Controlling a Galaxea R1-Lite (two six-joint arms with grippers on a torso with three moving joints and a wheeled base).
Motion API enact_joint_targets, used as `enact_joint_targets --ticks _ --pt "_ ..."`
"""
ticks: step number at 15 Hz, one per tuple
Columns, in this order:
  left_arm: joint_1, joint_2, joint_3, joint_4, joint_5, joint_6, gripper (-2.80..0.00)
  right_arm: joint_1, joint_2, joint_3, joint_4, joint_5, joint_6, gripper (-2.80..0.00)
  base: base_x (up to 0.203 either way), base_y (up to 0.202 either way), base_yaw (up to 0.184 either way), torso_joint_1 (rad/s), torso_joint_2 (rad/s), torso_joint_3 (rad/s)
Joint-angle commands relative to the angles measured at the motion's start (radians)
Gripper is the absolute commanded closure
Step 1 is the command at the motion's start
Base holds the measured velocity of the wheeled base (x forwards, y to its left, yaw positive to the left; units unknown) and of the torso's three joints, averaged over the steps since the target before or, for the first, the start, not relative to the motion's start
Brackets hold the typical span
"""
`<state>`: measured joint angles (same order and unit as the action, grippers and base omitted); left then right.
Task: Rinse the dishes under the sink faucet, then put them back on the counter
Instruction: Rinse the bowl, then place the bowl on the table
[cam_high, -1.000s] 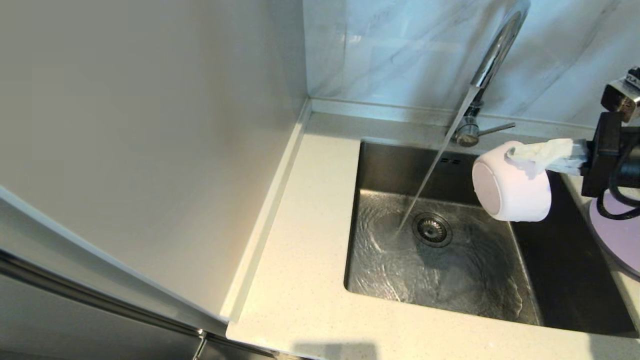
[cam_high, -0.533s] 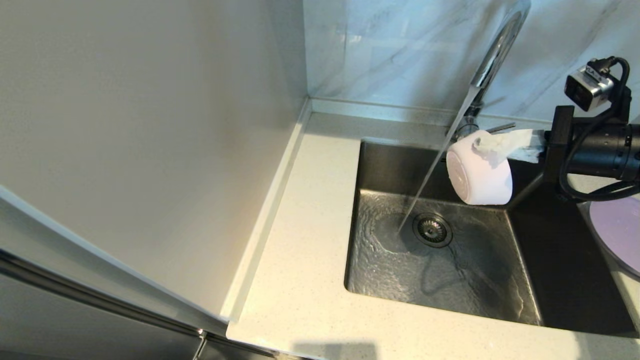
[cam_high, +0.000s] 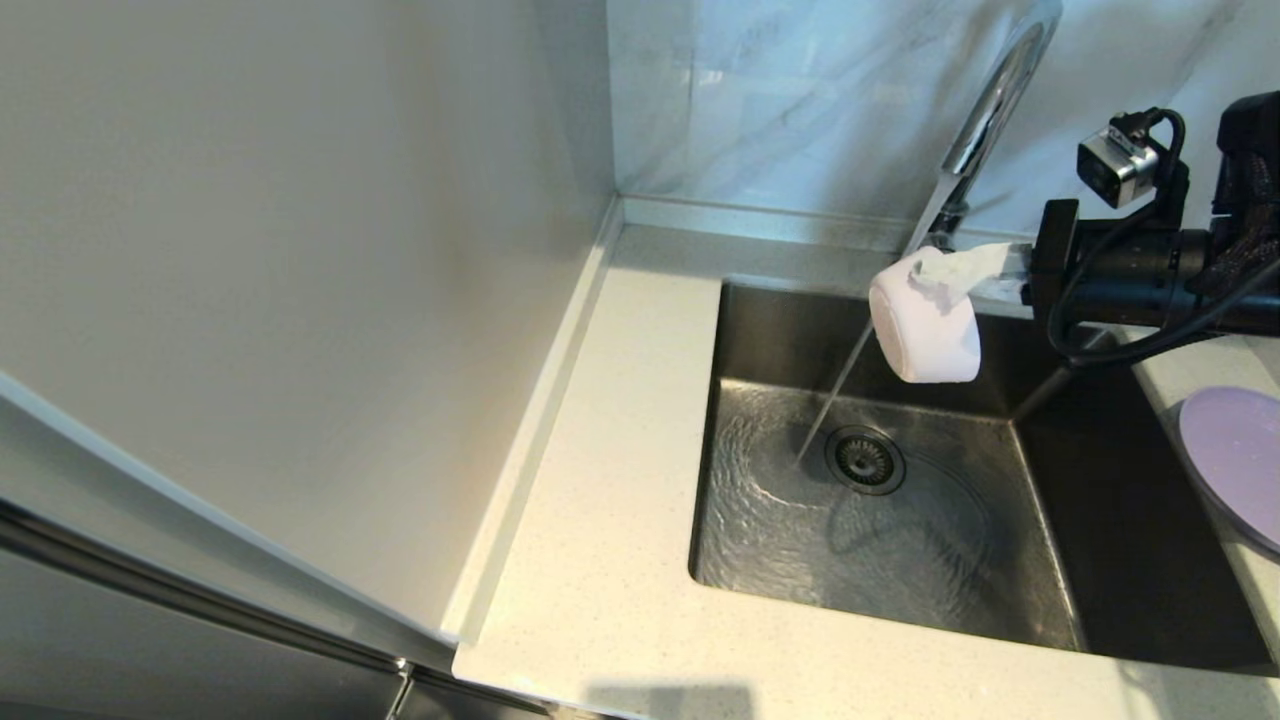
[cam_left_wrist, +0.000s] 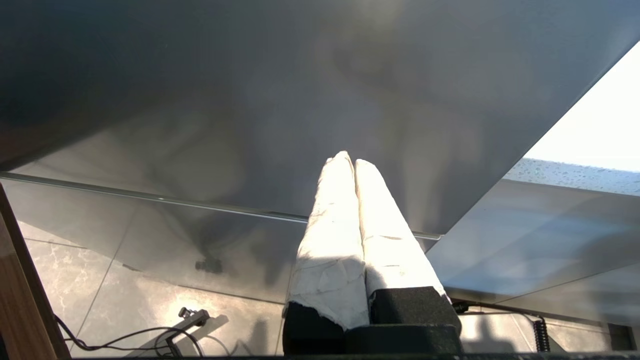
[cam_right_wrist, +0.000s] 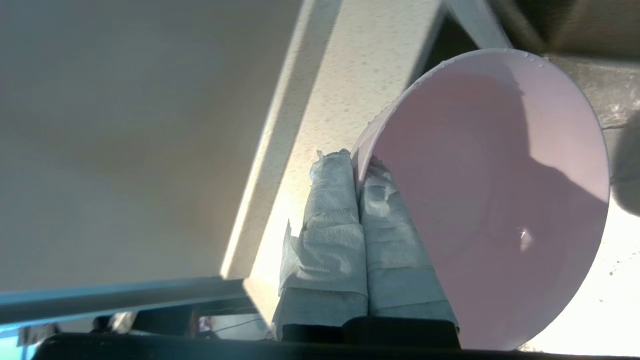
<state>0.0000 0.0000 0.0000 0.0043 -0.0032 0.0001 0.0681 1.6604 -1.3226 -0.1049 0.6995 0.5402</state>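
My right gripper (cam_high: 945, 268) is shut on the rim of the pale pink bowl (cam_high: 925, 325), which hangs on its side over the back of the sink (cam_high: 1060, 600), touching the water stream. In the right wrist view the paper-wrapped fingers (cam_right_wrist: 332, 200) pinch the bowl (cam_right_wrist: 500, 200) rim, one inside and one outside. The chrome faucet (cam_high: 995, 90) runs, its stream (cam_high: 835, 395) landing left of the drain strainer (cam_high: 865, 460). The lavender plate (cam_high: 1235, 465) lies on the counter (cam_high: 610, 520) at the right. My left gripper (cam_left_wrist: 350, 162) is shut and empty, parked below the counter. The greyish-white dish is out of view.
A grey cabinet panel (cam_high: 300, 250) rises along the left of the counter. The grey-veined marble wall (cam_high: 780, 100) stands behind the faucet. Water ripples over the sink floor.
My right arm has carried the pink bowl leftward and back, from the sink's right side up to the water stream by the faucet. The plate is more exposed.
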Motion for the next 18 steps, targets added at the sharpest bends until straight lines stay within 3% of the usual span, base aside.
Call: enact_joint_targets --ticks 1,4,8,11,12,15,17,18 --pt "0.0 0.0 0.0 0.0 0.0 0.0 0.0 -0.001 0.038 -0.015 -0.002 -0.036 -0.005 0.0 0.0 0.0 0.0 0.0 0.0 0.0" --pt "0.0 0.0 0.0 0.0 0.0 0.0 0.0 -0.016 0.049 -0.027 0.0 -0.093 -0.037 0.0 0.0 0.0 0.0 0.0 0.0 0.0" --pt "0.0 0.0 0.0 0.0 0.0 0.0 0.0 -0.116 -0.049 -0.003 0.049 -0.086 -0.046 0.0 0.0 0.0 0.0 0.0 0.0 0.0" --pt "0.0 0.0 0.0 0.0 0.0 0.0 0.0 -0.228 -0.193 0.057 0.147 -0.045 -0.134 0.0 0.0 0.0 0.0 0.0 0.0 0.0" --pt "0.0 0.0 0.0 0.0 -0.001 0.0 0.0 -0.254 -0.247 0.095 0.177 -0.037 -0.203 0.0 0.0 0.0 0.0 0.0 0.0 0.0" --pt "0.0 0.0 0.0 0.0 0.0 0.0 0.0 -0.291 -0.359 0.252 0.213 -0.061 -0.59 0.0 0.0 0.0 0.0 0.0 0.0 0.0" --pt "0.0 0.0 0.0 0.0 0.0 0.0 0.0 -0.297 -0.381 0.312 0.221 -0.16 -0.873 0.0 0.0 0.0 0.0 0.0 0.0 0.0" --pt "0.0 0.0 0.0 0.0 0.0 0.0 0.0 -0.297 -0.389 0.33 0.225 -0.234 -0.977 0.0 0.0 0.0 0.0 0.0 0.0 0.0"
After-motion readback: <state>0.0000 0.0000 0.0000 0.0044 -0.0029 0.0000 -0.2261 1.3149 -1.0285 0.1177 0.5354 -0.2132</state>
